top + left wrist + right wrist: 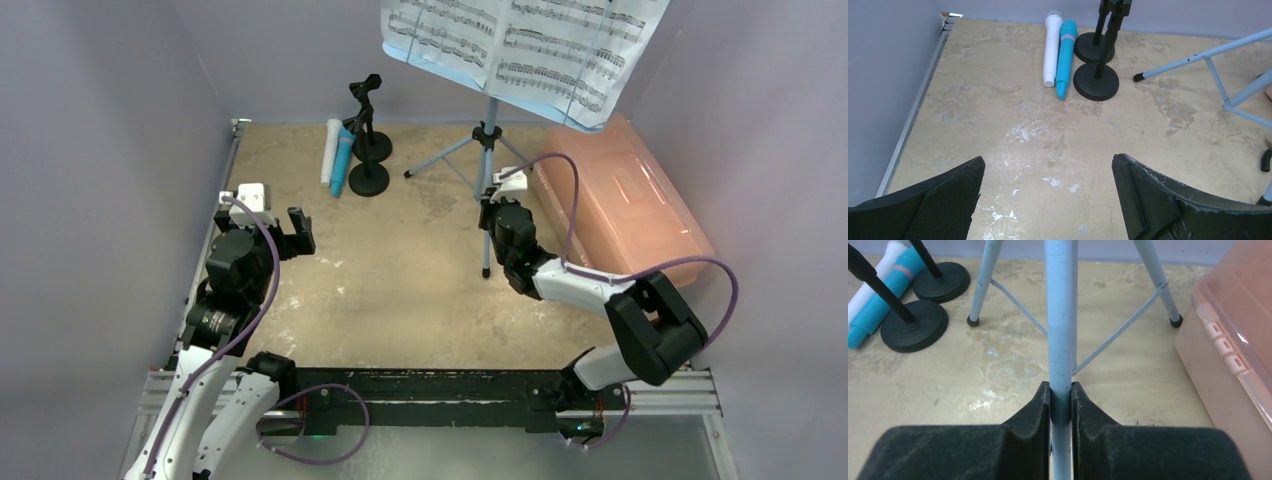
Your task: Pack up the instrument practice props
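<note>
The light-blue music stand stands at the back right on its tripod legs (pixel 487 150), with sheet-music pages (pixel 520 45) on its rack. My right gripper (pixel 487 215) is shut on the stand's near leg (pixel 1060 315), its jaws pressed on both sides of the tube (pixel 1061 390). The white microphone (pixel 329 150) and the blue microphone (pixel 343 160) lie side by side at the back, next to two black round-based mic holders (pixel 368 180) (pixel 373 147). My left gripper (pixel 285 235) is open and empty over bare table at the left (pixel 1048 165), well short of the microphones (pixel 1066 55).
A pink translucent box (pixel 625 200), lid closed, lies along the right wall just right of the stand (pixel 1233 355). A black plier handle (pixel 1265 160) shows near the stand's near foot. Grey walls close in on the left, back and right; a metal rail (pixel 215 230) runs along the left edge.
</note>
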`<state>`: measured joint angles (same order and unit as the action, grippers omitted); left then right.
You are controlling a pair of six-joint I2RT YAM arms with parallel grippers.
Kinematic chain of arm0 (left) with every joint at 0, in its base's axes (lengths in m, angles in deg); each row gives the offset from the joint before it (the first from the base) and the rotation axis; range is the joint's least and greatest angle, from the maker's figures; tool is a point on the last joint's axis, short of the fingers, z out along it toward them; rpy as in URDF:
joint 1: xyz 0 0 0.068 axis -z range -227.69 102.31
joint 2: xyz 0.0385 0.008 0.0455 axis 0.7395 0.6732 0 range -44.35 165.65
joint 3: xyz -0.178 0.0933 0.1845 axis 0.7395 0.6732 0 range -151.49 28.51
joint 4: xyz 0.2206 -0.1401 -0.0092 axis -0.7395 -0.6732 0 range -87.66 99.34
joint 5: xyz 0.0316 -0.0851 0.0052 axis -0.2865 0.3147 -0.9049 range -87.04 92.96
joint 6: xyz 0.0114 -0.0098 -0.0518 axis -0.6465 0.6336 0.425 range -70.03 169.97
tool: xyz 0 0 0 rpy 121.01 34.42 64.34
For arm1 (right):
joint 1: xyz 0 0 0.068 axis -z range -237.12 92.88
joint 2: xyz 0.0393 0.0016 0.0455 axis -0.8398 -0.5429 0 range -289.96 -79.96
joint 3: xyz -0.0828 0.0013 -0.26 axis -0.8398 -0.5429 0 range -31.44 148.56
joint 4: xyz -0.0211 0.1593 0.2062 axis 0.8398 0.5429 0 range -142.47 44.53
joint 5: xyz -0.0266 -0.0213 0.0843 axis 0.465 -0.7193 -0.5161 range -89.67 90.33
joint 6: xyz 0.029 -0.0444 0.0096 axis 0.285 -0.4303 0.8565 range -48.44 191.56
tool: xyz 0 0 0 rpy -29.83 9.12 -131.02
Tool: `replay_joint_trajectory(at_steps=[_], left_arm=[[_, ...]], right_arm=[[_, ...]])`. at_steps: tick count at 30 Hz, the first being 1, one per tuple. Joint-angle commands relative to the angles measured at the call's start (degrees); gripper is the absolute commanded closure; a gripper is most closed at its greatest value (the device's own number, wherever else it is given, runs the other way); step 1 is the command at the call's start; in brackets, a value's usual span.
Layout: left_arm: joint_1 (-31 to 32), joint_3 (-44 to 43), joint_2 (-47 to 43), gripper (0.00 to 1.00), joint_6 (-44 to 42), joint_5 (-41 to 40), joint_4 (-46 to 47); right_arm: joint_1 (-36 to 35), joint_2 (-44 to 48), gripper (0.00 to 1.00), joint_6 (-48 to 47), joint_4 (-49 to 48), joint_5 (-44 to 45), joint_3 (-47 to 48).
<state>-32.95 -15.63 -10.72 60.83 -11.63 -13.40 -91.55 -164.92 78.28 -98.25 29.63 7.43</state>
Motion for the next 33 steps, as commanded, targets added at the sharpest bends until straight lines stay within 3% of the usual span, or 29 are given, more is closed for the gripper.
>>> replay_joint_trajectory(at_steps=[1,8,20,28,30,33], left_arm=[[-0.3,0.3,-0.1,0.03,-1.1,0.3,2.0],[-0.3,0.3,-0.2,0.03,-1.2,0.0,2.1],[-0.4,0.5,-1.0,0.03,-1.5,0.1,2.5],[-0.3,0.9,-1.9,0.03,-2.3,2.8,3.5],[-0.3,0.8,-2.1,0.03,-2.5,3.8,3.7],[-0.3,0.9,-2.8,0.03,-2.9,5.7,4.4]], right_arm=[[0.2,6.7,1.00,3.2,3.5,-3.2,-3.3],[-0.1,13.4,1.00,3.3,4.3,-11.7,-9.4],[-4.1,16.0,1.00,-1.2,-0.4,-27.4,-13.7],[-6.1,16.4,1.00,-2.0,-0.3,-28.1,-14.1],[-6.1,16.7,0.95,-1.8,-0.4,-27.5,-14.2],[-6.1,17.9,0.78,-1.6,0.1,-26.5,-14.0]])
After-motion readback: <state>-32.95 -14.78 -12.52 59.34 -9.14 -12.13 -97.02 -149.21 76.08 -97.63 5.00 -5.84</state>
